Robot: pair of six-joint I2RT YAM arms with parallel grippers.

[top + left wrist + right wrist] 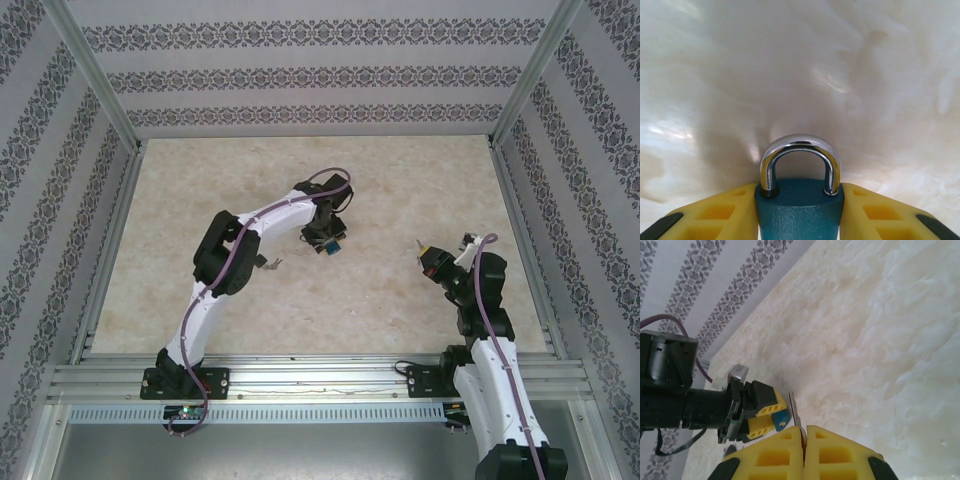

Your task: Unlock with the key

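Key in tightly closed right hand

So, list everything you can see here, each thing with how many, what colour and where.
teal metal padlock with chrome shackle: one, teal and silver, clamped in the left gripper, above mid table.
thin silver metal key: one, silver, pinched in the right gripper, blade sticking out beyond the grip.
marble-patterned table top: one, cream, under both arms.
patterned wallpaper walls: three, white with grey floral bands, around the table.
aluminium frame rails: several, silver, along the near edge and corners.
left gripper: one, yellow fingers, shut on the padlock.
right gripper: one, yellow fingers, shut on the key, right of the padlock, apart from it.
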